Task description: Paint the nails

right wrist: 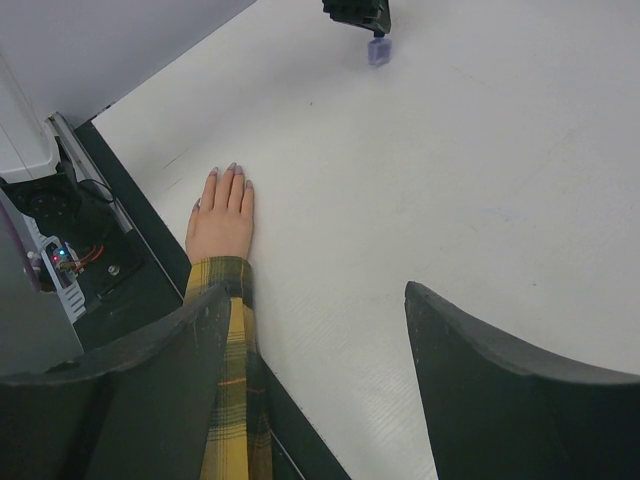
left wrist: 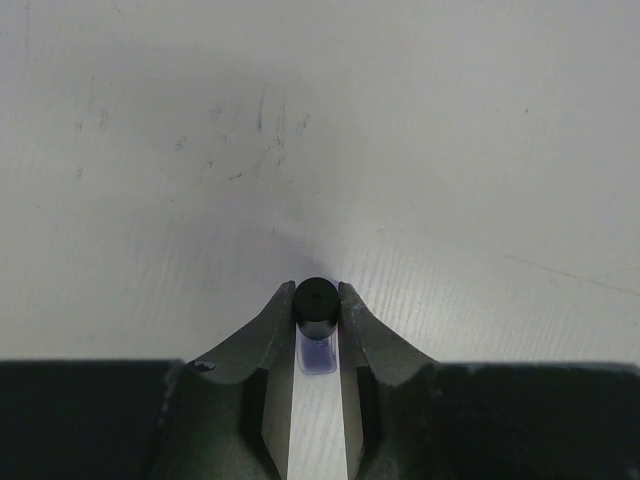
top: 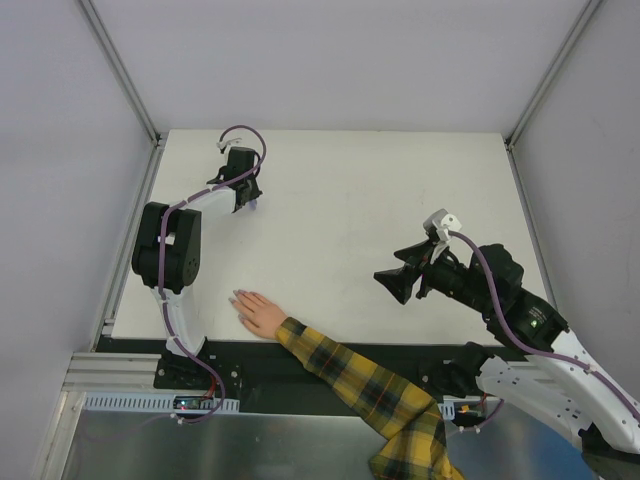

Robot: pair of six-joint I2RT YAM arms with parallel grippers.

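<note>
A peach mannequin hand (top: 258,313) with a yellow-and-black plaid sleeve (top: 370,385) lies flat at the table's near edge. Its pale lilac-grey nails (right wrist: 232,169) show in the right wrist view and faintly in the top view (top: 238,297). My left gripper (top: 250,203) is at the far left of the table, shut on the black cap of a small purple polish bottle (left wrist: 317,335). The bottle also shows at the top of the right wrist view (right wrist: 377,50). My right gripper (top: 395,283) is open and empty, raised over the table right of the hand.
The white table (top: 350,200) is enclosed by grey walls with metal posts at the back corners. A black strip and electronics with lit LEDs (right wrist: 62,258) run along the near edge beside the sleeve.
</note>
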